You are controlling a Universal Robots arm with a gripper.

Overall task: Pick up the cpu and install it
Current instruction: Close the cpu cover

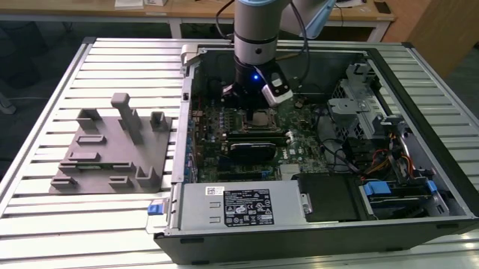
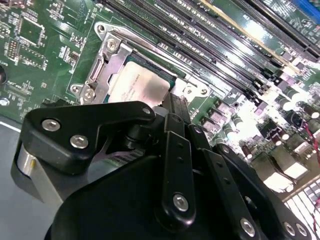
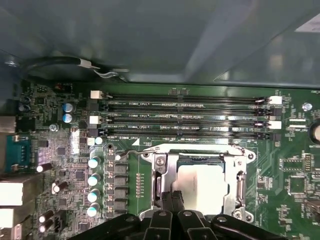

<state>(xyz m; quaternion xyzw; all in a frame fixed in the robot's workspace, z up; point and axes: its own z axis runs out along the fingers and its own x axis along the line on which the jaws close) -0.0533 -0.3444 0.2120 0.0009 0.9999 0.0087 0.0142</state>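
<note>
On the exterior view's left, the grey moulded fixture (image 1: 112, 148) with upright posts sits on the slatted metal bench (image 1: 45, 112), near the bench's left edge, with bare slats around it on the near and far sides. Just beside it to the right stands the open black desktop computer case (image 1: 314, 145), whose walls reach almost to the bench's right edge. Inside, the green motherboard (image 1: 224, 126) lies flat against the case floor. The silver power supply box with a printed label (image 1: 239, 207) fills the near-left corner of the case, and a bundle of coloured cables (image 1: 374, 159) crowds the right side.

The grey and black robot arm (image 1: 254, 39) comes down into the case over the board's middle. The black gripper (image 3: 172, 197) hangs directly above the far-left edge of the dark metal-framed socket (image 3: 197, 187), its two thin fingers (image 2: 175, 107) drawn close together with nothing seen between them. The small square silvery cpu (image 2: 137, 85) lies flat inside the socket frame in both wrist views, and the finger tips end at its edge; whether they touch it cannot be told. The gripper body hides the far-left part of the socket. The long black memory slots (image 3: 185, 117) run alongside, well clear of the fingers.
</note>
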